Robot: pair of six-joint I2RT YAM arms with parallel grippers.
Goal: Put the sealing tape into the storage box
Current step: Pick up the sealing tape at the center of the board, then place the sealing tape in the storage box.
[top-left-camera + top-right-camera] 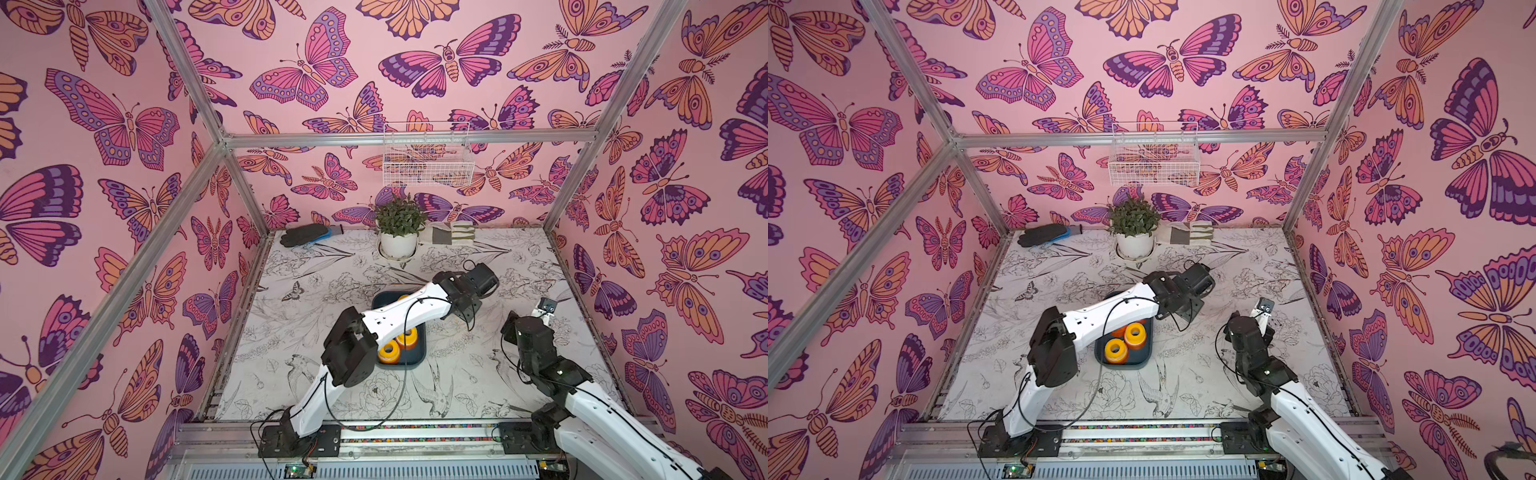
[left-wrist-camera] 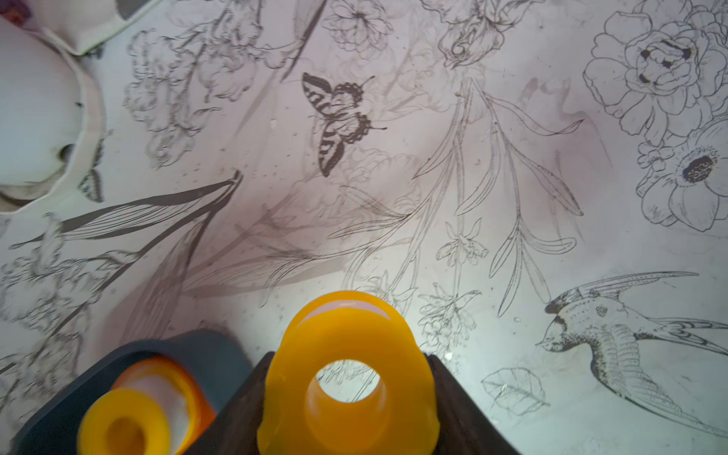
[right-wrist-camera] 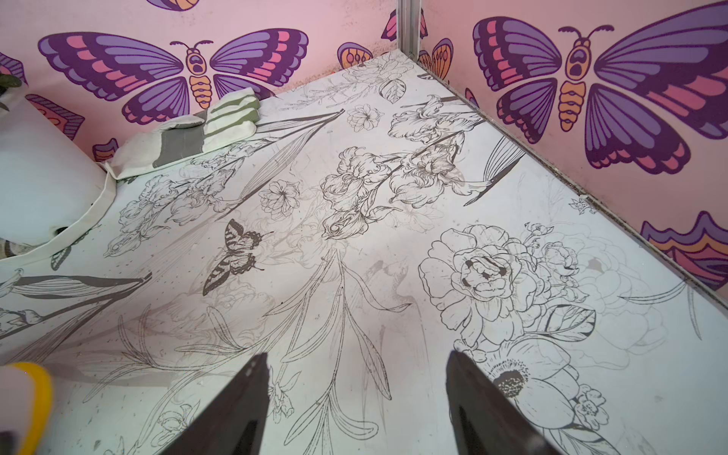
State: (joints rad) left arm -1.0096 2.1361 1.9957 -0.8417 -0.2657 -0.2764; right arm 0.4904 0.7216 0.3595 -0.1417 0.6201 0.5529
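Now left gripper [image 2: 350, 356] clamps yellow-flanged plastic spool of white sealing tape [image 2: 346, 335], bore along fingers [image 2: 240, 413]; shallow dark-teal plastic storage box [image 2: 208, 348] lies just beside, near middle of surface.

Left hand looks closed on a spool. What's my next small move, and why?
Probably lift the left hand a little and swing it over the box. Its fingers clasp the yellow spool, but the table shows through the spool's hole and the box lies alongside, so releasing here would likely miss.
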